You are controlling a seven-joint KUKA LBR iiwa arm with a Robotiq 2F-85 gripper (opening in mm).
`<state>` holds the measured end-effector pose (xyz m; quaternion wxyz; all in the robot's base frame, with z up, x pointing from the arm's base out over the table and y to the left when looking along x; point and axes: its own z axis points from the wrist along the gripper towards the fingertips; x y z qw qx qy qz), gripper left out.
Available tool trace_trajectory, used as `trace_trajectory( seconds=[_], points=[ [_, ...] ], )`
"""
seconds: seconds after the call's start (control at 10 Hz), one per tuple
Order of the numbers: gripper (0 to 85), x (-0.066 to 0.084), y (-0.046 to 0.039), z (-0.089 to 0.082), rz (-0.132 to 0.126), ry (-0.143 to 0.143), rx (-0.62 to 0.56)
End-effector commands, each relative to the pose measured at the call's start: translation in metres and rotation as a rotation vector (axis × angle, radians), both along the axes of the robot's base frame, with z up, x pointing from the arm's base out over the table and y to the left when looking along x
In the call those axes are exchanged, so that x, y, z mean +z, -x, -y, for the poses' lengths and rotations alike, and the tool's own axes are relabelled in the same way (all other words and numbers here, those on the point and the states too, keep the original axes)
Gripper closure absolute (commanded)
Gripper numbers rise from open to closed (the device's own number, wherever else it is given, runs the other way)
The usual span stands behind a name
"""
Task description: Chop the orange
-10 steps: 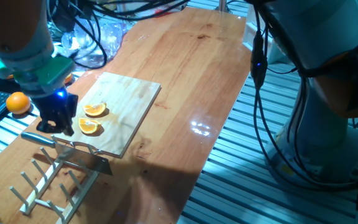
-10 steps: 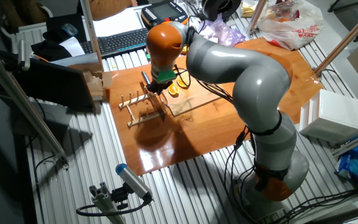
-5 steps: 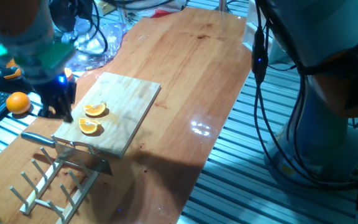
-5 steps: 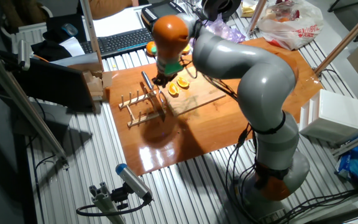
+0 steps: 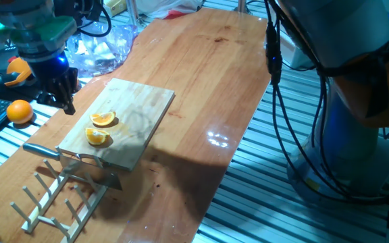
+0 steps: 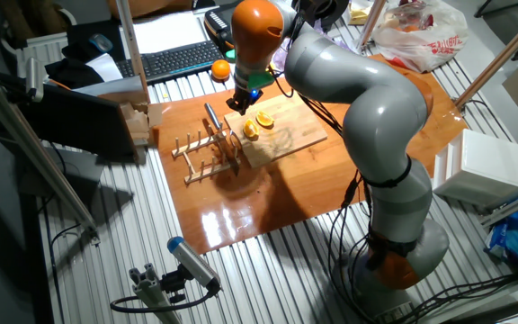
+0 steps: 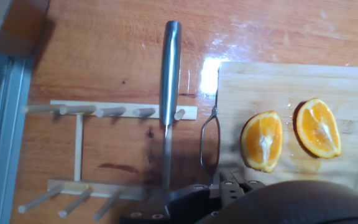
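The orange lies as two quarter wedges [image 5: 102, 119] [image 5: 96, 137] on the wooden cutting board [image 5: 140, 101], cut faces up. They also show in the other fixed view [image 6: 264, 121] [image 6: 250, 130] and in the hand view [image 7: 261, 140] [image 7: 317, 128]. My gripper [image 5: 59, 98] hangs empty in the air to the left of the board, apart from the wedges, and its fingers are shut. It also shows in the other fixed view [image 6: 241, 97]. A steel knife [image 5: 42, 150] lies in front of the board, its blade across a wooden rack [image 5: 53, 199].
A whole orange [image 5: 20, 111] sits at the left table edge by a keyboard. An orange-and-black tool [image 5: 9, 73] and crumpled clear plastic [image 5: 103, 47] lie behind it. In the hand view the knife [image 7: 169, 68] crosses the rack [image 7: 104, 112] left of the board [image 7: 291, 81].
My gripper has risen and moved back and left, away from the knife and the board's front corner. The knife and both wedges have stayed where they were.
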<state>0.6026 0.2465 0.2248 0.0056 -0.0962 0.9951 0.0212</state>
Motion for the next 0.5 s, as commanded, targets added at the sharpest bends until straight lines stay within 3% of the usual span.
trace_trajectory(
  seconds=[0.0, 0.2, 0.4],
  points=[
    [85.0, 0.0004, 0.0004, -0.0006, 0.013, 0.02, 0.004],
    [85.0, -0.0002, -0.0001, -0.0002, 0.006, 0.025, 0.002],
    [85.0, -0.0008, -0.0003, -0.001, -0.004, 0.011, -0.003]
  ],
)
